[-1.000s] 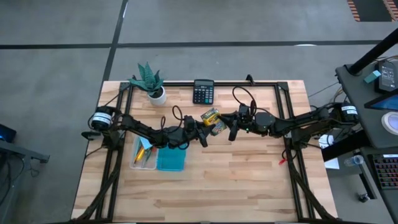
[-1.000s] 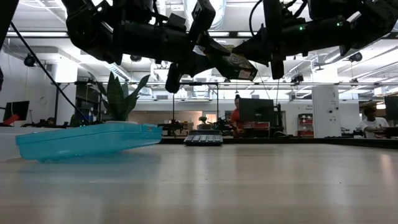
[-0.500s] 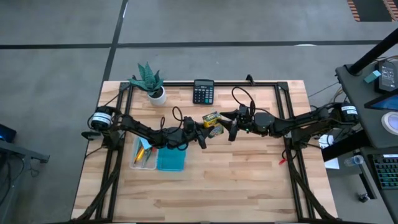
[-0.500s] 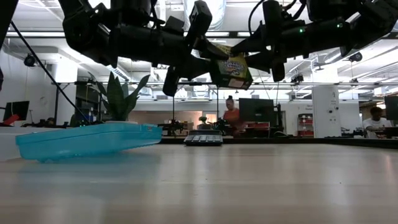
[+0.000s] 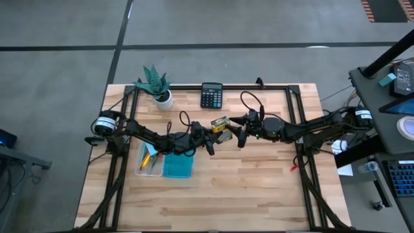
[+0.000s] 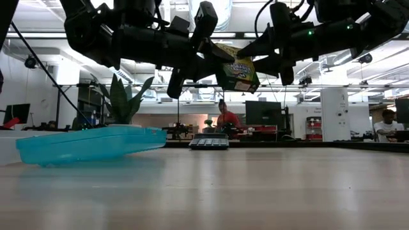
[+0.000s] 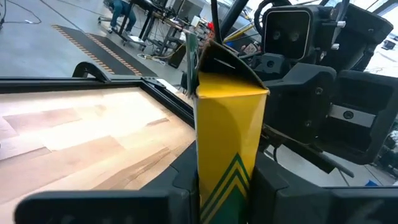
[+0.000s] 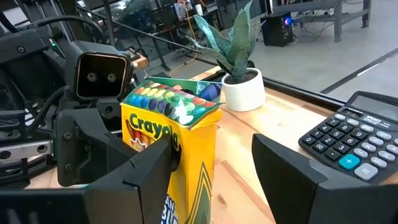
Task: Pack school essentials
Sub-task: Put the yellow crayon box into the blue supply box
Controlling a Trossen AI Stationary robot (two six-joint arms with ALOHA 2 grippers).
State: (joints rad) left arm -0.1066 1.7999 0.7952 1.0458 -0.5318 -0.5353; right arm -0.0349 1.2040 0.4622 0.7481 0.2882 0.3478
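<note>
Crayon box (image 5: 220, 124) held up over mid-desk, between both grippers.
One yellow box, lid flap open, coloured crayons showing; left gripper (image 5: 211, 132) jaws pinch it, right gripper (image 5: 235, 131) jaws spread beside it.

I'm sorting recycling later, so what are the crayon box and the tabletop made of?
Crayon box: looks like thin printed cardboard with a slight sheen, given its folded, creased top flap. Tabletop: pale wood planks, seemingly matte, showing grain and board seams.

high: straight down | low: tabletop level | wrists: close | shared: crayon box (image 5: 220, 125)
</note>
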